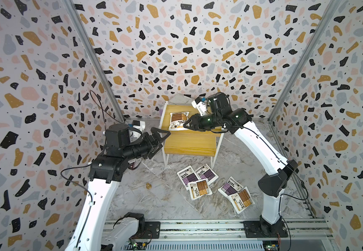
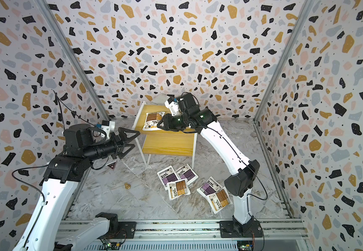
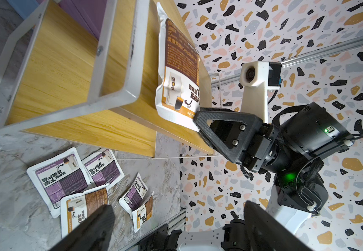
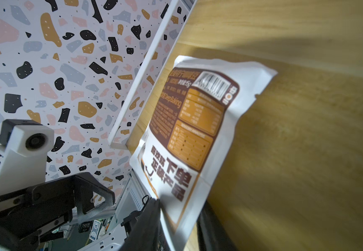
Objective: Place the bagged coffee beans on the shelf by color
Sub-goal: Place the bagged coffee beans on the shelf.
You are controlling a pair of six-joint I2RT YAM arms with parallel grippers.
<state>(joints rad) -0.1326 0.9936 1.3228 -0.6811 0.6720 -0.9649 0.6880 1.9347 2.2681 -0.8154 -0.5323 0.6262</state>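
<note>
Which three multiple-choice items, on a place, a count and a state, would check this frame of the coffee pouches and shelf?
1. The one white pouch with a brown-orange panel that is off the grey marble floor lies on: A) the shelf's lower board; B) the shelf's upper yellow wood-grain board; C) a white frame leg.
2. How many purple-panelled white pouches lie on the floor? A) one; B) three; C) five.
3. The black left gripper is: A) open and empty; B) shut on a pouch; C) out of view.
Key: B, it rests on the top tier; B, three purple show beside two brown-orange ones; A, its fingers stand spread with nothing between.
</note>
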